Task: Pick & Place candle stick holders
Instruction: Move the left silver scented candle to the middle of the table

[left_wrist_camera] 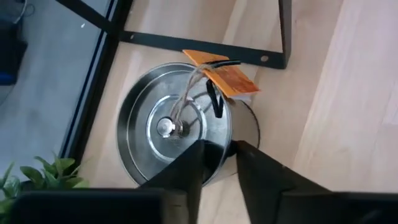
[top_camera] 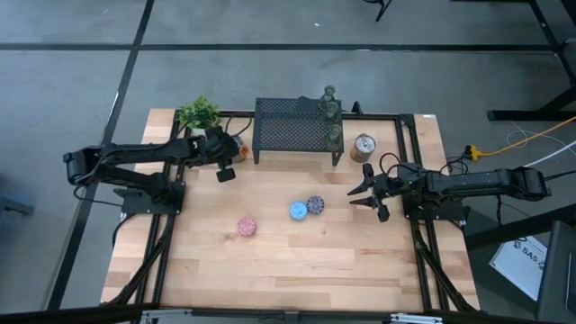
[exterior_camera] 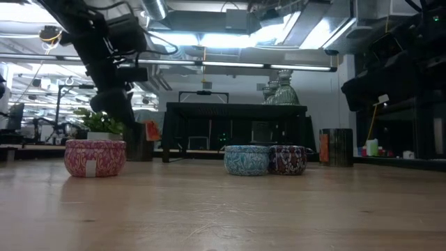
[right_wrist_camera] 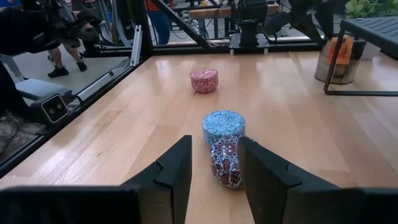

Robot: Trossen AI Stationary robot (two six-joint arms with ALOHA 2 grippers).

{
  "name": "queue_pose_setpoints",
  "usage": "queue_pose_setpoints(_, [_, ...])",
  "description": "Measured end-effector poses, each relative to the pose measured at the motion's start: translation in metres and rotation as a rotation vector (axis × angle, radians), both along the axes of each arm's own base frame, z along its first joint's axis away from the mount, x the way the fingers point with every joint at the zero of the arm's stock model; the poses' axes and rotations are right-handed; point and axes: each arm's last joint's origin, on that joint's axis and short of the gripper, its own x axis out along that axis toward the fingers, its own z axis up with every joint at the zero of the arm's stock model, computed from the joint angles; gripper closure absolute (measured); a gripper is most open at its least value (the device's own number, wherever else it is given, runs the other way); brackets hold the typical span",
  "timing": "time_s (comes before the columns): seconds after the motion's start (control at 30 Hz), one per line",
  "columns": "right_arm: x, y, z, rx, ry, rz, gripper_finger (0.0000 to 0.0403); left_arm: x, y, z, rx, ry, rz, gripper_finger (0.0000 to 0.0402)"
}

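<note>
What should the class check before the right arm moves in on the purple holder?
1. Right gripper jaws apart: ok, open.
2. Purple holder lined up between those jaws: ok in the right wrist view.
3. Blue holder clear of the purple holder: not ok, they sit against each other.
4. Pink holder out of the way: ok, it stands apart, farther off.
5. Left gripper away from the right arm's path: ok, it is over the silver-and-orange holder beside the mesh stand.
</note>
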Motion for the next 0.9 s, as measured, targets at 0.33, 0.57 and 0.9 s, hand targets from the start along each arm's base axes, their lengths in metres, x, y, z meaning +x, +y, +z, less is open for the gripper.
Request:
queue_pose_setpoints(0.33, [0.000, 0.000, 0.000, 0.000, 0.000, -0.003, 0.0271, -0.003, -0.004, 0.001, -0.085, -0.014, -0.029, 0.0397])
queue_pose_setpoints(0.57, [0.000, 0.000, 0.000, 0.000, 0.000, -0.003, 0.0271, -0.008, -0.012, 0.020, -0.138, 0.008, -0.062, 0.0400])
queue_pose_setpoints(0.9, [0.000, 0.000, 0.000, -0.001, 0.000, -0.003, 0.0271, -0.011, -0.017, 0.029, -0.205, 0.010, -0.059, 0.0400])
